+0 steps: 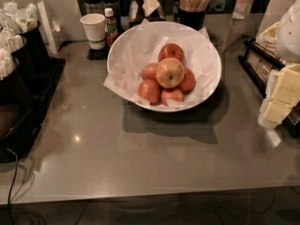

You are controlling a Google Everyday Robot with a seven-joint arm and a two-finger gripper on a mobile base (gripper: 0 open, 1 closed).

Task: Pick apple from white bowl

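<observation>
The white bowl [206, 55] stands at the back middle of the grey counter, lined with crinkled white paper. It holds a pile of several apples. The palest apple [170, 72], yellow-orange with a light red blush, sits on top of the pile in the middle. Deeper red apples lie around and under it, one behind it [171, 51] and one at the front left [150, 91]. My gripper [277, 102], pale yellow under a white arm part, hangs at the right edge of the view. It is to the right of the bowl, apart from it and holding nothing.
A white paper cup [94, 30] and a small bottle [110, 26] stand left of the bowl. A dark cup of wooden sticks [193, 7] stands behind it. Black bins with white packets [18, 36] line the left side. A dark rack [262, 64] is on the right.
</observation>
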